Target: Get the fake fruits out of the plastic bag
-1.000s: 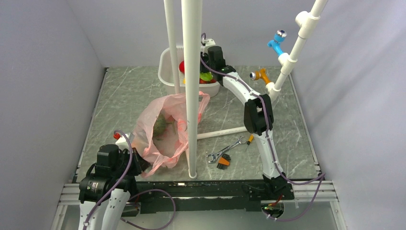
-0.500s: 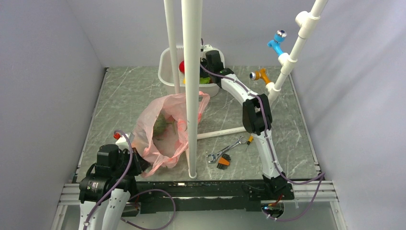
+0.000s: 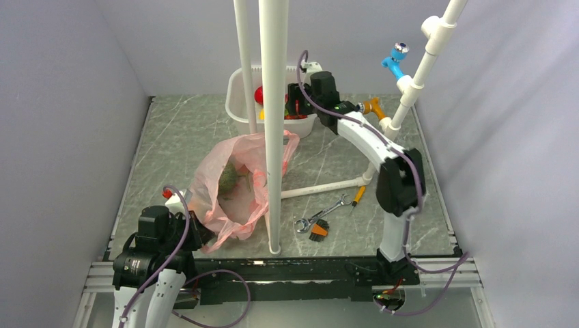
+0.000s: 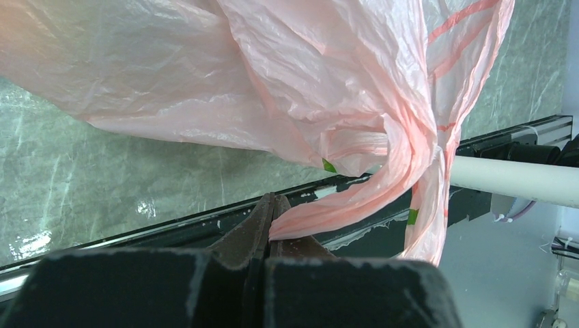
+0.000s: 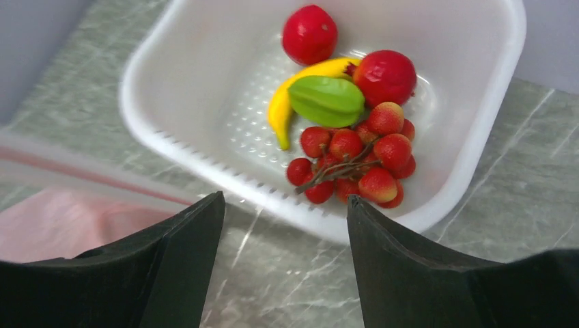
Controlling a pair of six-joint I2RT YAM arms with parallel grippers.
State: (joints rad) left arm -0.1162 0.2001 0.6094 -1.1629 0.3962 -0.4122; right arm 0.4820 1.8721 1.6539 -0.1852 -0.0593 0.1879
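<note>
Two arms are bolted at the bottom edge of the overhead view, on a grey-green marbled table (image 3: 177,130) closed in by plain pale grey walls (image 3: 68,102).

Lower left: the left gripper (image 4: 270,205) is clamped tight on a twisted fold of the plastic bag (image 3: 235,181). The bag lies slumped on the table just above that arm, near a white upright pole (image 3: 273,123). A dull-green ball (image 3: 228,179) shows through the open mouth, inside the bag.

Lower centre, right of the pole: a wrench (image 3: 322,213) and an orange-handled tool (image 3: 318,233), apart from the bag.

Top centre: the white tub (image 5: 478,137) stands by the back wall. The right gripper (image 5: 285,201) hovers over its near rim, fingers spread wide and empty.

Only the right wrist view shows the tub's contents — fake fruits (image 5: 345,143): two red round pieces (image 5: 310,34), a yellow banana (image 5: 280,109), a green elongated piece (image 5: 328,101) lying on it, and a cluster of small red berries (image 5: 375,183). Overhead, the pole and arm hide most of them.

Only the left wrist view shows the pinch — overhead, the arm's body covers it.
</note>
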